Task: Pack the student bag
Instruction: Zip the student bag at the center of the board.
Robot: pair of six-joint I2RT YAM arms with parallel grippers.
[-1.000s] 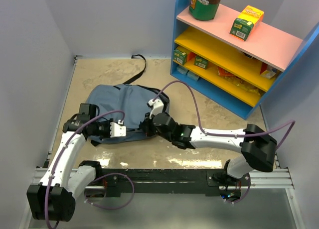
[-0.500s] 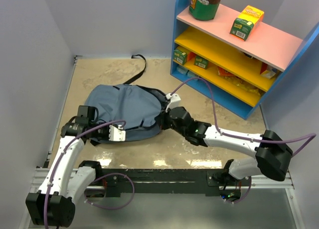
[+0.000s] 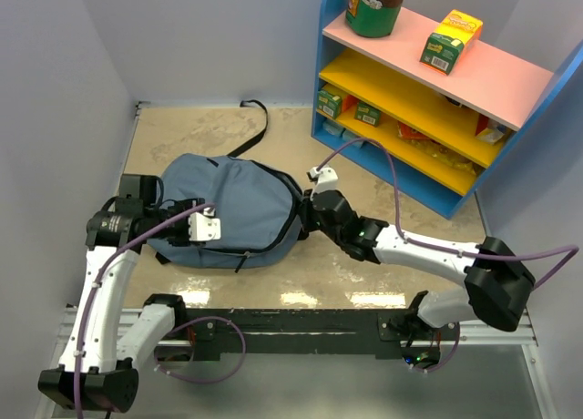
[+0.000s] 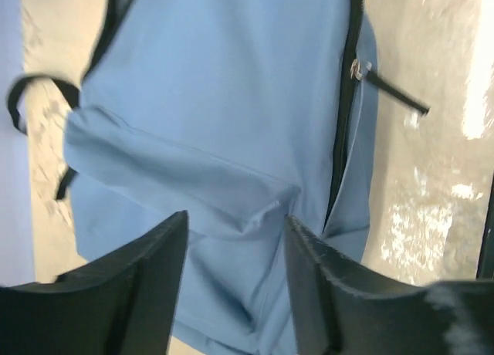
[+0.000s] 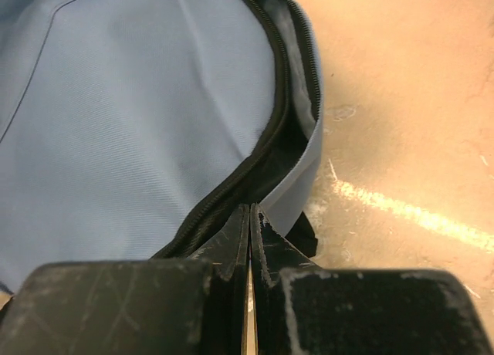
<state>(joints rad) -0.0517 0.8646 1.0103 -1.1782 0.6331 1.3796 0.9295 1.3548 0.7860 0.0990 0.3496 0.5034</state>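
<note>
The student bag (image 3: 228, 209), a slate-blue backpack with a black zipper, lies on the table left of centre. My left gripper (image 3: 208, 226) hovers over its near-left part, open; blue fabric (image 4: 231, 100) with a fold fills the gap between the fingers (image 4: 235, 220). My right gripper (image 3: 305, 220) is at the bag's right edge, shut, its tips (image 5: 251, 208) pinched at the black zipper rim (image 5: 274, 123), where the bag gapes a little. The bag's blue panel (image 5: 116, 100) fills the left of that view. A zipper pull (image 4: 359, 68) hangs from the zip.
A black strap (image 3: 255, 118) trails from the bag toward the back wall. A blue shelf unit (image 3: 428, 118) stands at the back right, with a green tub (image 3: 375, 5), a juice box (image 3: 451, 38) and small packs. Grey walls close in on both sides.
My right gripper has moved right along the bag's edge and the bag now bulges rounder. My left gripper has lifted straight up and let go of the bag's near edge.
</note>
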